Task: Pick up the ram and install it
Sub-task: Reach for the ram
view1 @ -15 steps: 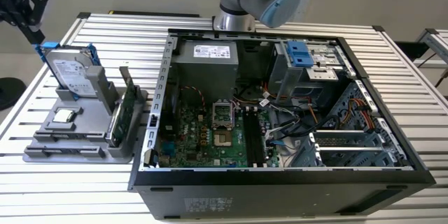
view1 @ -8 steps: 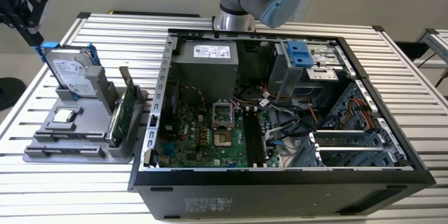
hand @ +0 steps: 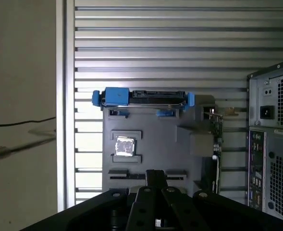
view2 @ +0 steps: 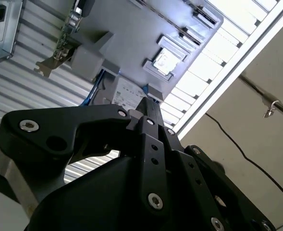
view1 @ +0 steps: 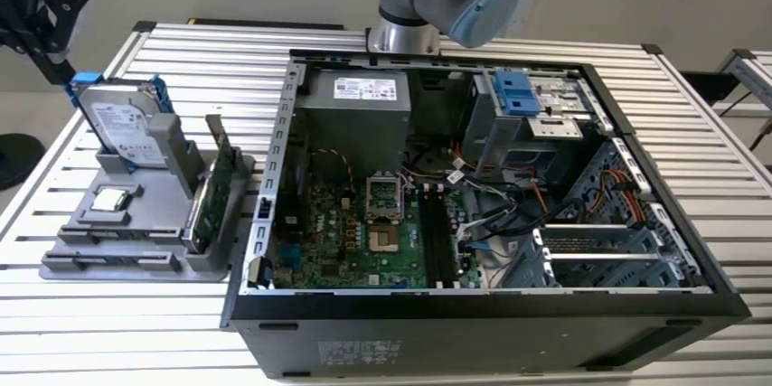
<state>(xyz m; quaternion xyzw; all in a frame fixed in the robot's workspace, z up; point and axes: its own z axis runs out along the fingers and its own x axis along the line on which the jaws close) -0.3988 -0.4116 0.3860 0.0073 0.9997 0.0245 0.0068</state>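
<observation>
Fingers look pressed together with nothing between them. Your gripper hangs at the exterior view's far left, just beyond the hard drive and well apart from the ram.

The slatted table carries the open computer case on the exterior view's right and a grey tray on its left. On the tray, the hard drive stands at the far end and a green card stands along the right side. The ram appears to be the thin dark strip seated on edge in the tray's near row.

Expect it to be light and stiff but fragile: a bare board that will likely not forgive twisting or a hard squeeze. You would probably do best to pinch its flat faces near the middle of the upper edge, clear of the contacts.

The exterior view gives you the memory slots inside the case. The first wrist view looks straight down on the tray, the small chip and the case's back panel, with the gripper body lying across the near row. The second wrist view reaches that row past the fingers.
</observation>
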